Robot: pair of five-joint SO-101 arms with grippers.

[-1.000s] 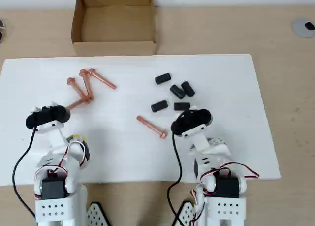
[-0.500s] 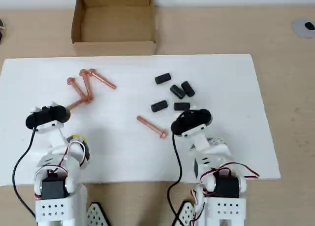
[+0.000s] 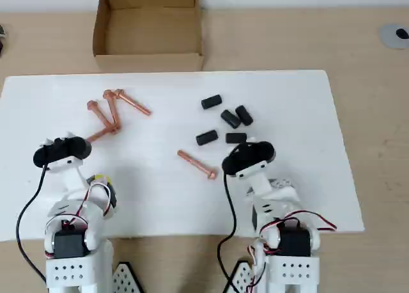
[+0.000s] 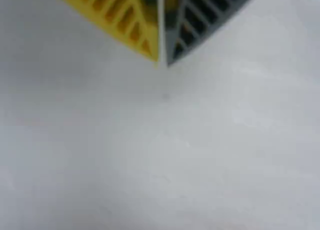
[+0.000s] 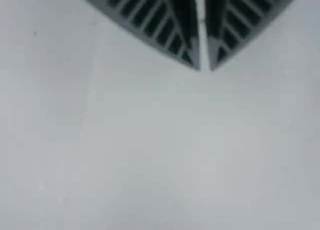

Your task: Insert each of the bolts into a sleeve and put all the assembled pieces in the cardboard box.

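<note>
the left gripper [image 4: 161,57] has its two fingers pressed together with nothing between them. it hangs close over the white mat [image 3: 307,178]. the right gripper [image 5: 201,63] is pressed together too and holds nothing.

here is what could go wrong. a closed gripper that comes down on a bolt will only push it, and the round bolts and sleeves can roll away on the mat. one bolt [image 3: 197,163] lies alone near the right gripper, on the side toward the left gripper. i think that is the easy one to take. one sleeve [image 3: 236,138] lies just ahead of the right gripper, so close that the arm may knock it. ahead of the left gripper a pile of bolts [image 3: 112,111] lie crossing and touching. a grab there may drag the others or lift two at once.

now the count. there are five bolts, four in the pile and one alone. there are five sleeves [image 3: 211,102], all ahead of the right gripper, and two of them touch. there is one box [image 3: 148,62], far ahead of both grippers, with nothing in it that i can see. no bolt is in a sleeve yet.
</note>
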